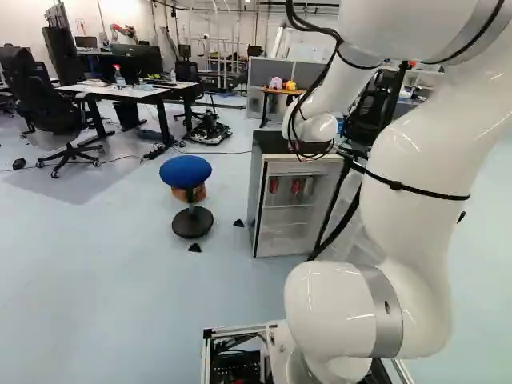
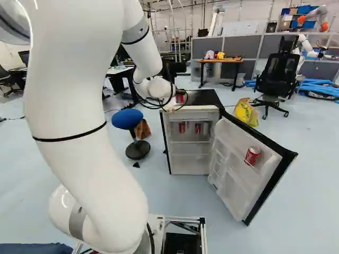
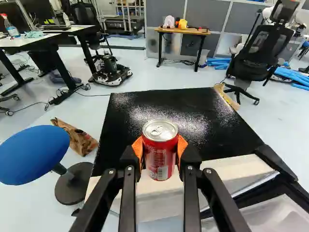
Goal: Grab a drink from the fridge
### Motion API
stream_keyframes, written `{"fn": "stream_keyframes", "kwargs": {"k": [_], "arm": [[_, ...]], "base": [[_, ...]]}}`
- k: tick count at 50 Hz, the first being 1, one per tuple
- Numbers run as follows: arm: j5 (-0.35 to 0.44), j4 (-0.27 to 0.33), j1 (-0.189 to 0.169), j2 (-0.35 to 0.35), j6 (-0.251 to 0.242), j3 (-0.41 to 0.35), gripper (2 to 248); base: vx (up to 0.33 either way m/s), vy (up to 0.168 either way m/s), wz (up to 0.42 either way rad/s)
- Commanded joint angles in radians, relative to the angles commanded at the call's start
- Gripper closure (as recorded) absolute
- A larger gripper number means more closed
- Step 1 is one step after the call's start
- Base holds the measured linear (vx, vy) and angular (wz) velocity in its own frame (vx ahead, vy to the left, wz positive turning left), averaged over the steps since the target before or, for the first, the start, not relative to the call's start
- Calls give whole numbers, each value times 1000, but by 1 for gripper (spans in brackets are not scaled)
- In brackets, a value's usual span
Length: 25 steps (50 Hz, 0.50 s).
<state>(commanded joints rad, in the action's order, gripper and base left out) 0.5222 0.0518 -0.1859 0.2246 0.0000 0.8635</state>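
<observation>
In the right base view my gripper [image 2: 170, 100], partly hidden by the wrist, is at the fridge's top front edge, with a red can [image 2: 180, 97] beside it. The wrist view shows the gripper [image 3: 160, 147] shut on this upright red can [image 3: 160, 157], an orange pad on each side. Behind the can lies the black top of the fridge [image 3: 169, 113]; whether the can touches it I cannot tell. The fridge door [image 2: 249, 174] hangs open, with another red can [image 2: 252, 155] in its shelf. More cans [image 2: 182, 127] stand on the upper shelf inside.
A blue stool [image 1: 186, 170] stands beside the fridge, a brown paper bag [image 3: 76, 137] behind it. Beyond the fridge are a yellow bag [image 2: 246, 112], a black office chair [image 2: 278, 79] and a small wooden table [image 2: 220, 61]. Another robot [image 2: 315, 18] is at the far right.
</observation>
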Motion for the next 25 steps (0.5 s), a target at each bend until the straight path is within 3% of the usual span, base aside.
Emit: {"fn": "stream_keyframes", "kwargs": {"k": [25], "arm": [[28, 0, 8, 79, 0, 92, 158]], "base": [[0, 0, 0]]}}
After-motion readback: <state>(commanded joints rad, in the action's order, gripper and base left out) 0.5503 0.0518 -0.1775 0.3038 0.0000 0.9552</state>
